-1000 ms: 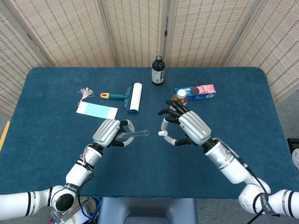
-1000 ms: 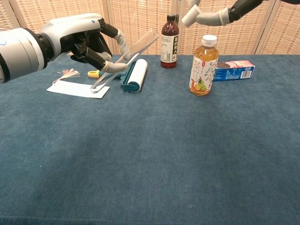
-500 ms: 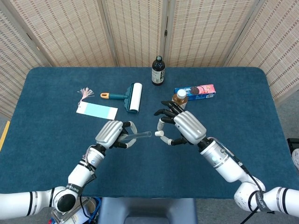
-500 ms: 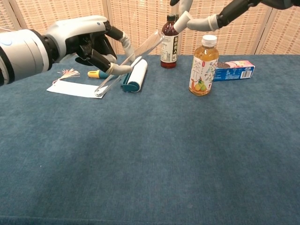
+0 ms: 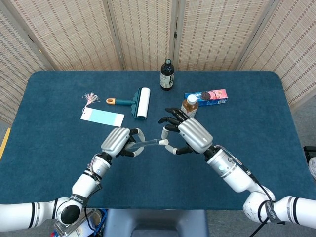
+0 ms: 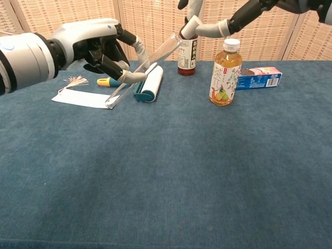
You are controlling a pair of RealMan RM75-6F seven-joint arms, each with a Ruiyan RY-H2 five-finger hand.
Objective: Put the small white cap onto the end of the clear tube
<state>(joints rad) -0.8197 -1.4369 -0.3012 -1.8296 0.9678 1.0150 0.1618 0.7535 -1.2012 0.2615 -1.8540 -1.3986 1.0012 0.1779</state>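
Note:
My left hand (image 5: 117, 140) (image 6: 98, 46) grips a clear tube (image 5: 145, 143) (image 6: 148, 65) above the table, its open end pointing toward my right hand. In the chest view the tube slants up to the right. My right hand (image 5: 186, 134) (image 6: 207, 23) pinches a small white cap (image 5: 164, 143) (image 6: 190, 27) between thumb and a finger, the other fingers spread. The cap sits right at the tube's open end, touching or almost touching it; whether it is seated on the tube I cannot tell.
On the blue table (image 5: 256, 103) lie a lint roller (image 5: 139, 102), a light blue tag with a tassel (image 5: 101, 116), a dark bottle (image 5: 167, 75), a juice bottle (image 6: 225, 71) and a biscuit box (image 5: 210, 96). All stand beyond the hands.
My right hand has moved left with the cap, closing the gap to the tube's open end. My left hand shifted slightly right and then held the tube still.

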